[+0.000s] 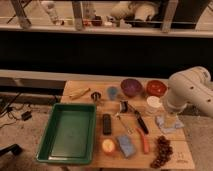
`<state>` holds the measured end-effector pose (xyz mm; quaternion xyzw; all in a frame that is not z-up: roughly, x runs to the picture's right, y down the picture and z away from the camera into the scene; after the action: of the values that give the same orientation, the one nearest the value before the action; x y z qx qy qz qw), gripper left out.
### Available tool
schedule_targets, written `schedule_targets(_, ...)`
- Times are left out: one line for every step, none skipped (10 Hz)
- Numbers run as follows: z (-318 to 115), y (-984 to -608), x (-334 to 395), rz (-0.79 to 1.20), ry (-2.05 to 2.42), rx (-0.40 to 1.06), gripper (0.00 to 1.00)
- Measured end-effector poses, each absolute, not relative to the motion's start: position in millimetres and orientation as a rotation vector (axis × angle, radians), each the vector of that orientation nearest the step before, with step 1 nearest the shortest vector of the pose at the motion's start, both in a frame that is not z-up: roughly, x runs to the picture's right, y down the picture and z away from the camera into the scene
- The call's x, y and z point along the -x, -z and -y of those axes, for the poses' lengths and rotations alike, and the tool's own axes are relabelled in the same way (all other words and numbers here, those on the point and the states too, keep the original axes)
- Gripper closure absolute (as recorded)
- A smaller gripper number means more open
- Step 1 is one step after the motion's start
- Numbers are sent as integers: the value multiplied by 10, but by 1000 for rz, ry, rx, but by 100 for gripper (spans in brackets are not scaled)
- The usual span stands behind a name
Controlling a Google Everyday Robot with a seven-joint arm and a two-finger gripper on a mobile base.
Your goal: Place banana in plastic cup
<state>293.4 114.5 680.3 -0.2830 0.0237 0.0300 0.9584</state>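
Observation:
The banana [79,93], slim and pale yellow, lies near the table's back left corner, just behind the green tray. The light blue plastic cup [113,92] stands a little to its right, past a small dark cup [96,95]. My white arm [190,92] comes in from the right. Its gripper [170,118] hangs high over the table's right side, above a pale blue cloth [167,125], far from both banana and cup. It is open and holds nothing.
A green tray [70,132] fills the front left. A purple bowl [131,86] and a red bowl [156,87] stand at the back. A black bar [106,123], blue sponge [125,145], orange-red piece [145,145] and grapes [162,150] lie mid-front.

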Motion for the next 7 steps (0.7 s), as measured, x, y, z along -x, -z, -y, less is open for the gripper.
schedule_targets(-1145, -6803, -2934, -48, -61, 574, 20)
schedule_targets(-1145, -6803, -2934, -48, -61, 574, 20)
schedule_targets(-1145, -6803, -2934, -48, -61, 574, 20)
schedule_targets(-1145, -6803, -2934, -48, -61, 574, 20)
schedule_targets(-1137, -6797, -2926, -44, -59, 568, 20)
schedule_targets(-1128, -6785, -2895, -36, -57, 562, 20)
schedule_targets(-1108, -6768, -2778, -15, -51, 548, 20)
